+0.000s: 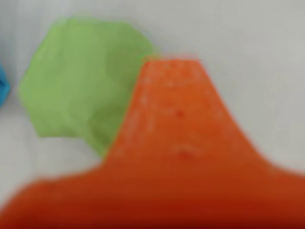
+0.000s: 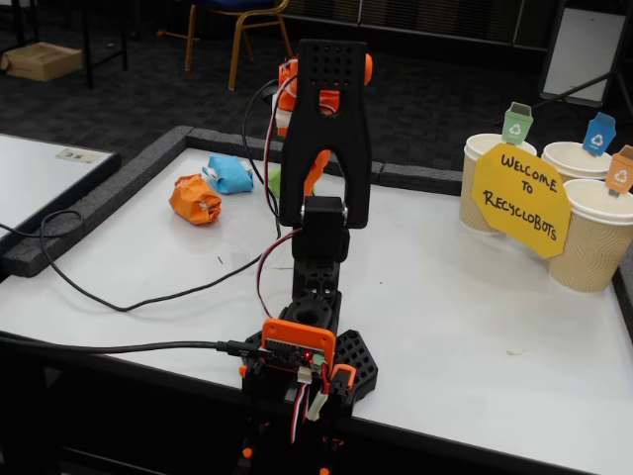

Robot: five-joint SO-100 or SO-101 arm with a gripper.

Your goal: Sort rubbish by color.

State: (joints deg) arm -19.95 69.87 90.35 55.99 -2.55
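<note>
In the wrist view the green paper ball (image 1: 81,90) fills the upper left, blurred and very close. One orange finger (image 1: 176,114) of my gripper (image 1: 147,71) rises from the bottom edge, its tip against the ball's right side. The other finger is out of frame. A sliver of the light blue ball (image 1: 3,88) shows at the left edge. In the fixed view the orange ball (image 2: 195,198) and the light blue ball (image 2: 229,173) lie at the table's far left. Only a sliver of the green ball (image 2: 274,181) shows behind the arm (image 2: 321,148), which hides the gripper.
Three beige paper cups stand at the far right: green tag (image 2: 483,183), blue tag (image 2: 601,131), orange tag (image 2: 598,242). A yellow sign (image 2: 521,198) leans on them. Black cables (image 2: 119,302) run across the table's left. A dark raised border (image 2: 89,203) edges the table.
</note>
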